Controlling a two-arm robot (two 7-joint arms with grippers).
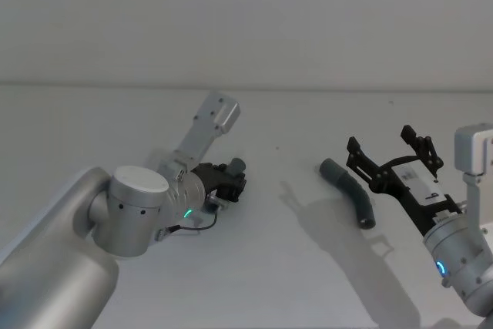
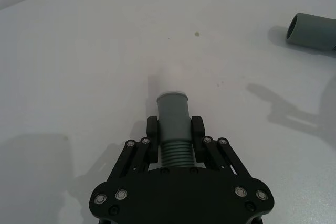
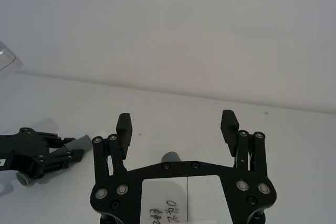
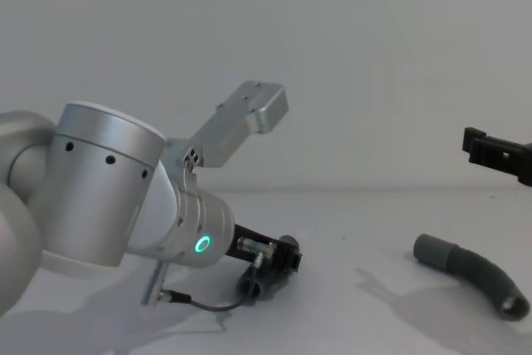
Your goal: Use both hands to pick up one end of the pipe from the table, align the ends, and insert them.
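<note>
While the longer dark grey curved pipe piece (image 1: 350, 190) lies loose on the matte white-grey worktop (image 1: 293, 267) at centre right of the head view, its long axis runs from a smooth lighter grey collar (image 1: 328, 167) at upper left down to a darker end at lower right. The coming move likely turns on this. The right tool (image 1: 389, 148) hangs just to the right of and above that piece, its black plastic fingers (image 3: 123, 127) spread wide and holding nothing. It is the nearer arm, and I judge it would need to come down across the ribbed, flexible body rather than along it. Well apart, at centre left, the shorter dark grey ribbed pipe piece (image 2: 173, 150) is pinched between the closed fingers of the left tool (image 2: 174, 127), which sits on a thick silver arm with a green glowing ring. Its plain cylindrical collar (image 2: 173, 106) sticks out past the fingertips, pointing roughly toward the other piece. Whether this piece is clear of the worktop I cannot tell.
</note>
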